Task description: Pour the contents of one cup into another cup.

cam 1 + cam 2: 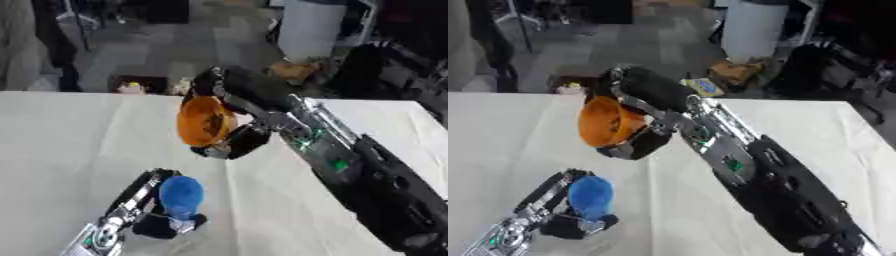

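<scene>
Fingers of my right hand [234, 142] curl around the tipped orange plastic cup [204, 121]; below it, my left hand [153, 215] clasps the upright blue plastic cup [181, 196] just above the white table [61, 140].

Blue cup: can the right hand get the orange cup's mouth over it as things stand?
Probably yes. The right hand holds the orange cup tipped above the table, up and right of the blue cup in the left hand, with nothing between them.
</scene>
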